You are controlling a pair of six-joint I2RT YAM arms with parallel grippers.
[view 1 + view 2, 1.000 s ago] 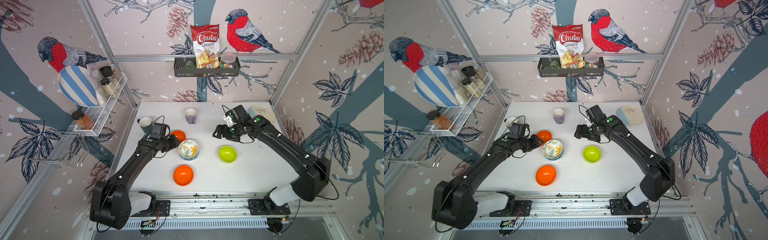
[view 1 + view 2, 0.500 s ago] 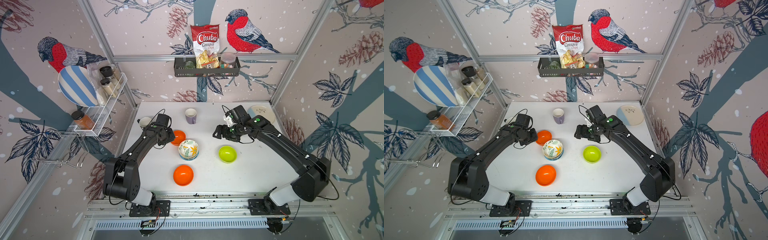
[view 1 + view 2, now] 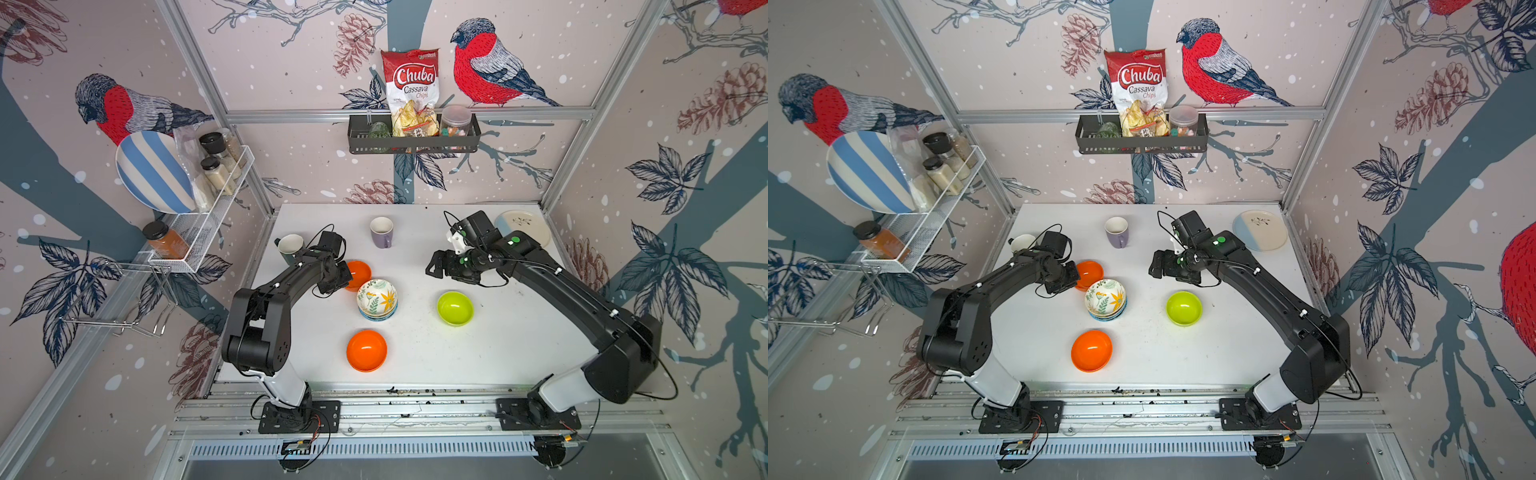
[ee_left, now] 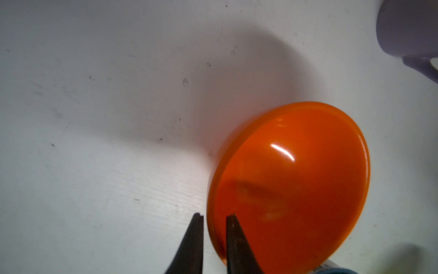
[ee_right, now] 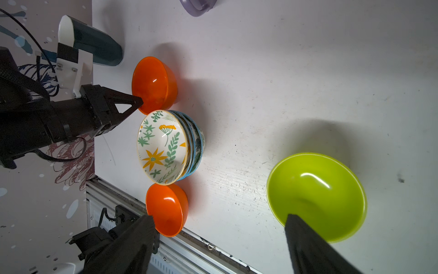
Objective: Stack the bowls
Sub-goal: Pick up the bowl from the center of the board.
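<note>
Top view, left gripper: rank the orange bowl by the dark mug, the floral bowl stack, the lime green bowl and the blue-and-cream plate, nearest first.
1. Round orange bowl, at the left gripper.
2. Floral bowl stack, table centre.
3. Lime green bowl, right of centre.
4. Flat blue-and-cream plate, far right corner.

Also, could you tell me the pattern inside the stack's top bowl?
The top bowl is cream with green leaves and yellow flowers, clearest in the right wrist view.
</note>
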